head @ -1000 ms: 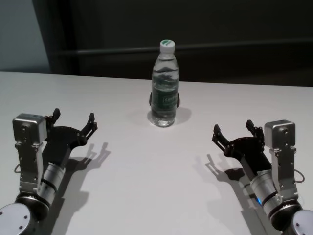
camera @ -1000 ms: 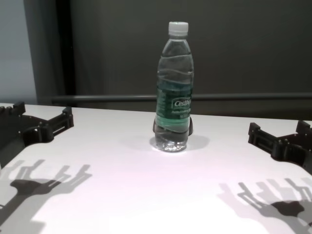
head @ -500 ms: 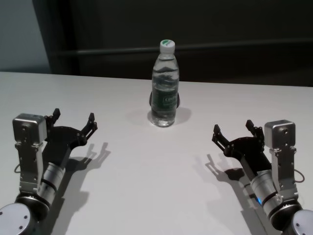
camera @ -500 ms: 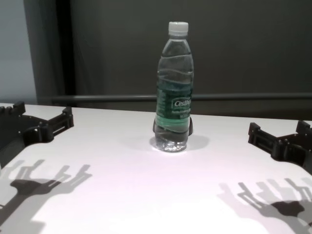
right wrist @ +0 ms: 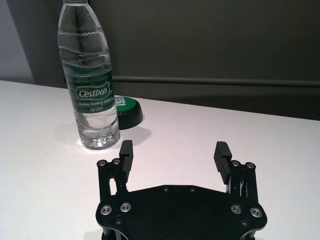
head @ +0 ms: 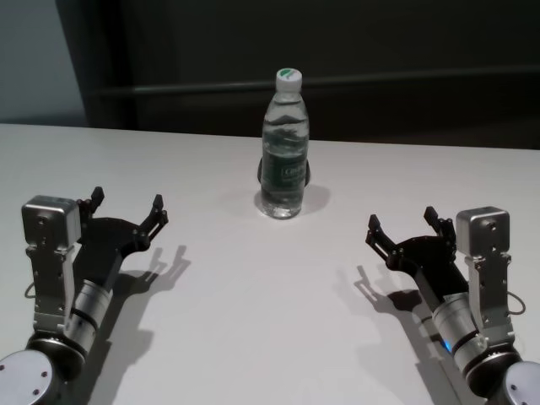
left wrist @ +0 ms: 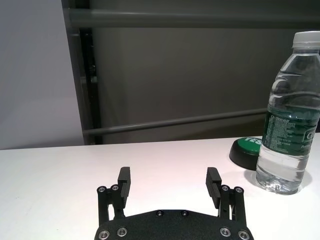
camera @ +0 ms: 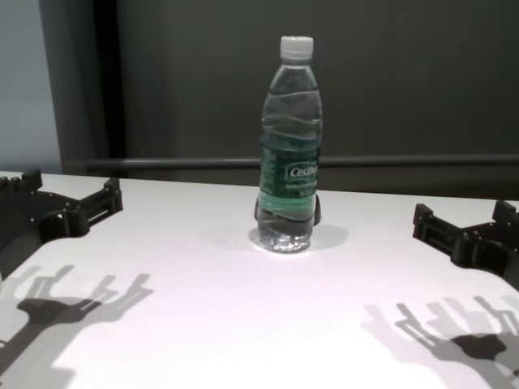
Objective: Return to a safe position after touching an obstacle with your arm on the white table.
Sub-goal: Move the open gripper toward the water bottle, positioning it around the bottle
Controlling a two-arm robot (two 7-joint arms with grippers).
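Both pincers, left [head: 126, 206] and right [head: 403, 224], hover open, near on the broad white counter [head: 253, 287], well apart from the tall clear plastic bottle [head: 283, 143]; any further retreat should stay low, slow and away from it.

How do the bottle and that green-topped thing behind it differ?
The bottle stands tall, upright and clear, with water inside, while the green-topped disc is low, flat and opaque. The bottle has a white cap and a green label; the disc has a green top on a black base. The bottle is nearer the grippers; the disc sits just behind its foot. Both rest on the white table, apart from the left gripper and right gripper.
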